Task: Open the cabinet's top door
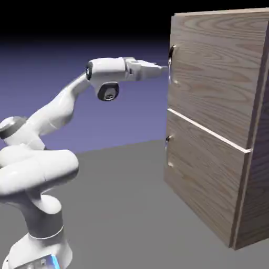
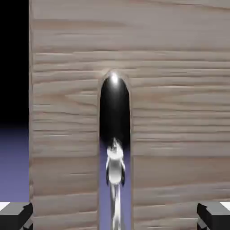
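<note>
Our gripper (image 1: 165,68) is open — its fingertips spread wide on either side of the shiny curved handle (image 2: 115,148), with nothing held. The handle runs upright near the side edge of the top door (image 1: 218,73), which is shut. Below a pale seam (image 1: 207,130) sits the bottom door (image 1: 202,176) of the wooden cabinet (image 1: 257,136), with its own handle (image 1: 168,151).

We can read no text, label, brand, number or sign anywhere, in either the exterior view or the hand view.
</note>
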Controlling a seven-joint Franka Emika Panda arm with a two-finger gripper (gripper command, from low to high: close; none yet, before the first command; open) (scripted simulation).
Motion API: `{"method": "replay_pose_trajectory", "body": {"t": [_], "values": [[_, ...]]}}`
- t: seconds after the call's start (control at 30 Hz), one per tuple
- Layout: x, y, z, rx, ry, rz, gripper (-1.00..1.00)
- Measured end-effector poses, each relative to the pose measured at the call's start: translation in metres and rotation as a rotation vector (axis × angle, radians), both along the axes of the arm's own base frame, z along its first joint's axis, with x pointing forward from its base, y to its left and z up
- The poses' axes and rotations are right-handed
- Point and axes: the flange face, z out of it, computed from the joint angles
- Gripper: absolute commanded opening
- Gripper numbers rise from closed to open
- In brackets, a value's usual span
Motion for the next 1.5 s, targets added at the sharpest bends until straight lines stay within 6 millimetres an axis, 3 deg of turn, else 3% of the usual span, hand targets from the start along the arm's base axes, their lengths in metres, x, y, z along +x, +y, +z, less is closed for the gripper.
{"method": "replay_pose_trajectory", "body": {"t": [0.03, 0.1, 0.33, 0.67, 0.83, 1.1, 1.5], "values": [[0.011, -0.001, 0.000, 0.001, 0.000, 0.000, -1.00], [0.011, -0.001, 0.000, 0.001, 0.000, 0.000, -1.00], [-0.061, -0.030, 0.000, 0.001, 0.000, 0.177, -1.00], [-0.164, -0.101, 0.000, 0.001, -0.001, 0.457, -1.00], [-0.173, -0.110, 0.000, 0.001, 0.000, 0.485, -1.00], [-0.221, -0.165, 0.000, 0.001, 0.000, 0.648, -1.00], [-0.265, -0.240, 0.000, 0.001, 0.000, 0.842, -1.00]]}}
